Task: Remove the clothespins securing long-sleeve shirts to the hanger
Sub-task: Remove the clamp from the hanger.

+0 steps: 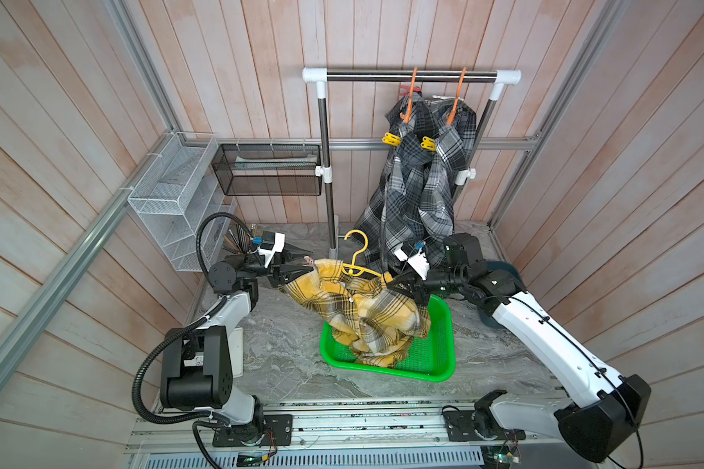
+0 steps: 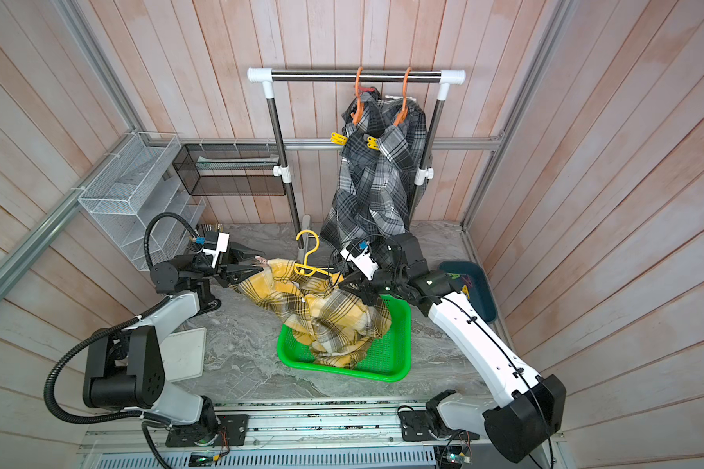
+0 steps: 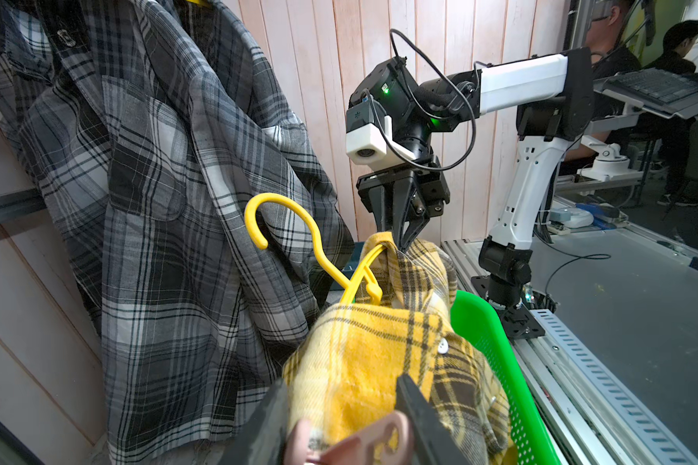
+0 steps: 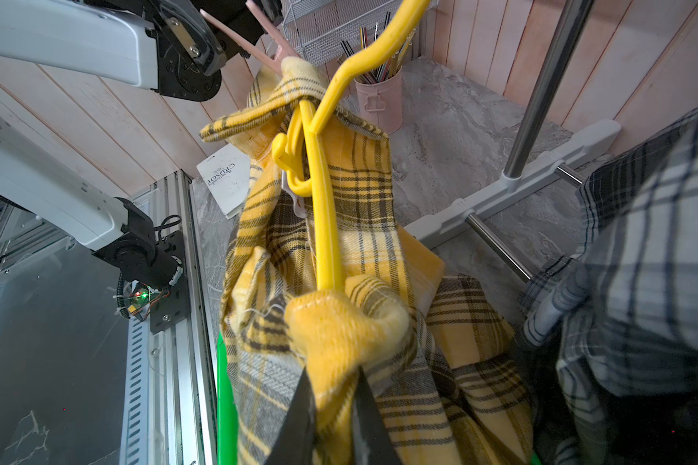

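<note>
**A:** L hand?

**B:** I've got the L hand (image 1: 303, 263) closing on the pink clothespin (image 3: 355, 441). The pin sits on one raised end of the yellow shirt (image 1: 366, 316), above the table (image 1: 285, 357), left of centre.

**A:** R hand?

**B:** R hand (image 4: 332, 372) is clamped on a shirt fold at the far end of the yellow hanger (image 3: 318, 245). The shirt hangs btwn both hands, its lower part piled in the green tray (image 1: 435, 345) mid-table.

**A:** The rest?

**B:** I see two grey shirts (image 1: 419, 195) on orange hangers (image 1: 411, 97) on the rack (image 1: 383, 74), at the table's back right corner. Yellow clothespins (image 1: 392, 139) are clipped near their collars.
</note>
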Robot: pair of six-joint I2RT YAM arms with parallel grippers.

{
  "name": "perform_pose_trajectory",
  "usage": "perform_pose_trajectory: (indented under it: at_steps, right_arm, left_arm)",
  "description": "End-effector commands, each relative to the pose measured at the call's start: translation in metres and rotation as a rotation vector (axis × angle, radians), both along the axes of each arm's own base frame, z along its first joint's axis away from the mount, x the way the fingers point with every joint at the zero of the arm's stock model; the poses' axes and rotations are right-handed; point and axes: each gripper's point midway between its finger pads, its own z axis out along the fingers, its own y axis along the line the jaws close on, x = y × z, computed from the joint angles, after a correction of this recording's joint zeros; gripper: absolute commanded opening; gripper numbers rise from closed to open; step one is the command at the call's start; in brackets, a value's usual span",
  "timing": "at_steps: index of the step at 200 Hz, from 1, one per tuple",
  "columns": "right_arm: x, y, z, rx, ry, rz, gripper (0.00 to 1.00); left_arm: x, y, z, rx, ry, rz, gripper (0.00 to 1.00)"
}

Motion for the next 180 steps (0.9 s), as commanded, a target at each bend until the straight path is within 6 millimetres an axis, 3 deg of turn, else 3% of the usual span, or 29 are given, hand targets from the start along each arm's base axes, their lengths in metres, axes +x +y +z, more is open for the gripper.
perform_pose_trajectory:
  at_steps: [1, 22, 106, 129, 180]
  right_arm:
    - [-0.001, 0.008, 0.026, 0.055, -0.065, 0.041, 0.0]
    - [0.0, 0.009, 0.027, 0.056, -0.069, 0.04, 0.0]
    - [0.007, 0.005, 0.023, 0.036, -0.071, -0.008, 0.0]
    - [0.009, 0.003, 0.011, 0.015, -0.044, -0.037, 0.0]
    - [0.002, -0.004, -0.031, -0.015, 0.044, -0.13, 0.0]
  left_arm:
    - [-0.011, -0.003, 0.003, 0.041, -0.075, -0.039, 0.36]
    - [-0.012, -0.004, 0.002, 0.047, -0.075, -0.046, 0.21]
    - [-0.016, -0.005, 0.012, 0.043, -0.102, -0.046, 0.05]
    - [-0.016, -0.005, 0.03, 0.013, -0.137, -0.022, 0.0]
    - [-0.014, -0.012, 0.094, -0.14, -0.201, 0.118, 0.0]
